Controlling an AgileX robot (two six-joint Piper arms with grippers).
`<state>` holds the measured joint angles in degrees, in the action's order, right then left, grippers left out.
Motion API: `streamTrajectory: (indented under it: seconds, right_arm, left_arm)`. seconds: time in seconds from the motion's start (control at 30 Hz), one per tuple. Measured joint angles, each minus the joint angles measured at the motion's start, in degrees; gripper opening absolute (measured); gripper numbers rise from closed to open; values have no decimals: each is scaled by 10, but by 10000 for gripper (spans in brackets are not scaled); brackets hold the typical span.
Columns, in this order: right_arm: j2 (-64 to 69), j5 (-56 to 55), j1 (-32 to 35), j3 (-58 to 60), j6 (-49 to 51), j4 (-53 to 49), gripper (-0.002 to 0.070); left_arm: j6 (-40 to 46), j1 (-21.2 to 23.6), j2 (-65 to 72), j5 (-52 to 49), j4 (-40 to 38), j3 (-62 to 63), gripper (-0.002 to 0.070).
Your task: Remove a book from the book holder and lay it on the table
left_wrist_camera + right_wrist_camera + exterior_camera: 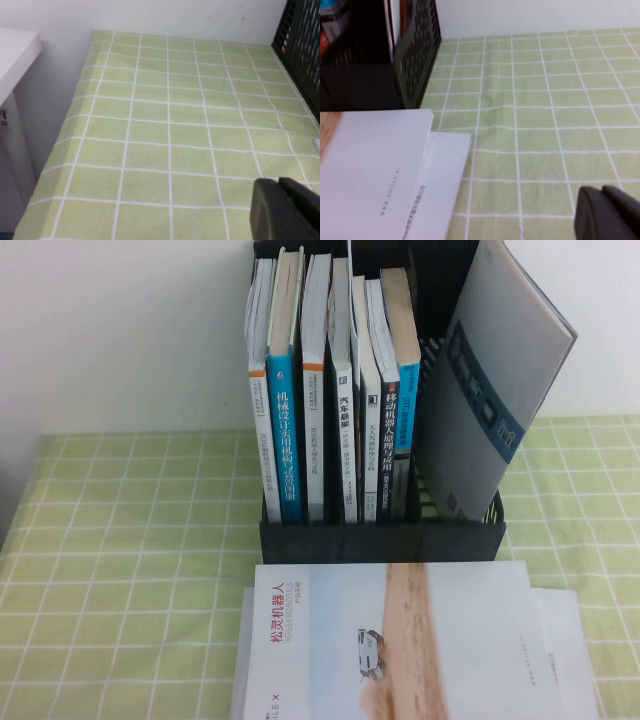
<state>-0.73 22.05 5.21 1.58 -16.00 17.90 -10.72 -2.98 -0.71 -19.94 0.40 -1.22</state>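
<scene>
The black book holder (pixel 380 540) stands at the back of the green checked table (pixel 120 570). A large thin book (pixel 495 390), grey with a dark blue band, leans in its rightmost compartment. A copy (pixel 400 640) lies flat in front of the holder, white cover up with tan strip, small robot and red title. It rests on another white copy (pixel 570 650). Neither gripper shows in the high view. My left gripper (pixel 278 182) is shut and empty over bare cloth left of the holder (pixel 302 40). My right gripper (pixel 602 192) is shut and empty over cloth right of the flat books (pixel 370 170).
Several thicker books (pixel 330 390) with white, blue and black spines stand upright in the holder's left compartments. A white wall runs behind the table. A white cabinet (pixel 15 50) stands beyond the table's left edge. The holder's mesh side (pixel 417 55) shows in the right wrist view.
</scene>
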Motion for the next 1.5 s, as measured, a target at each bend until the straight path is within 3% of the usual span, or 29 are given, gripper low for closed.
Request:
streamTrajectory:
  seconds: [1.17, 1.33, 1.5]
  right_arm:
    - [0, -1, 0, 0, -36, -10, -2]
    - [0, -63, 0, 0, -37, 12, -2]
    - [0, -185, 0, 0, -54, 63, -2]
  left_arm:
    - [0, 0, 0, 10, -10, 0, -3]
    - [0, 0, 0, 57, -69, -1, -3]
    - [0, 0, 0, 189, -96, -2, -3]
